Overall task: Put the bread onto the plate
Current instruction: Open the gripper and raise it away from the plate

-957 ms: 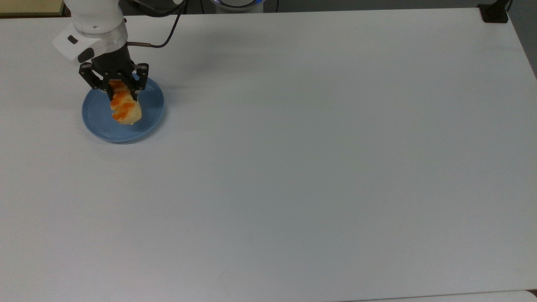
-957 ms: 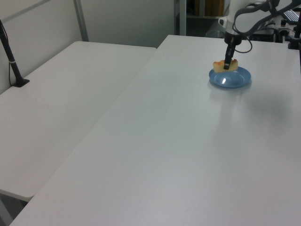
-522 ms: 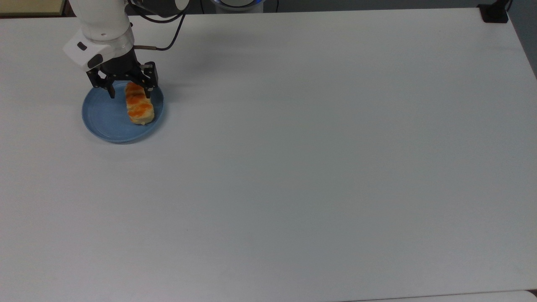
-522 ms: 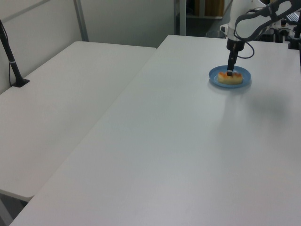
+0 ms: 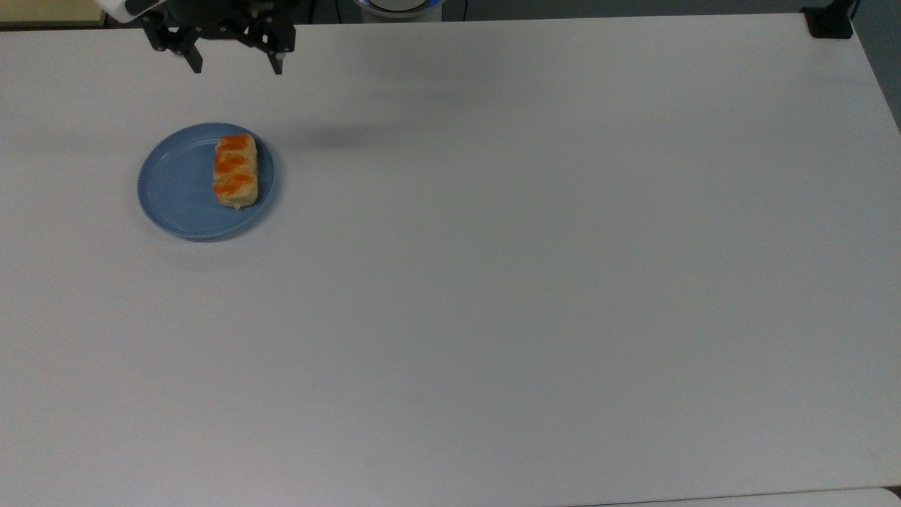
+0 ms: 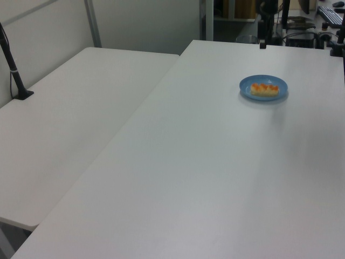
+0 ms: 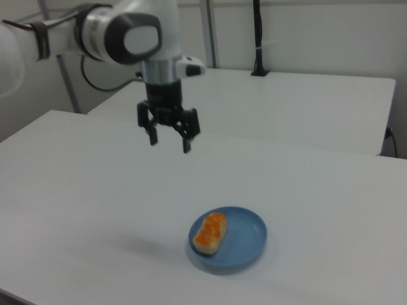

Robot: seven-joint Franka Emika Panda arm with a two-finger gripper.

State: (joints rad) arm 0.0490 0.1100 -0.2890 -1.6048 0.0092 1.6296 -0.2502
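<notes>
Bread released; claw lifted away.
Top view: bread (image 5: 235, 171) lies on plate (image 5: 179, 193), toward the top view's right rim; claw (image 5: 232, 67), just now over it, is spread and empty. Right view: claw (image 7: 169, 143) hangs high above. Task looks done.

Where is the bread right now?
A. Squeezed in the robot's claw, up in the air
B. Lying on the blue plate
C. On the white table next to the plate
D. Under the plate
B. The bread lies flat on the plate, toward the top view's right side of it, while the gripper hangs open and empty well above the table.
</notes>
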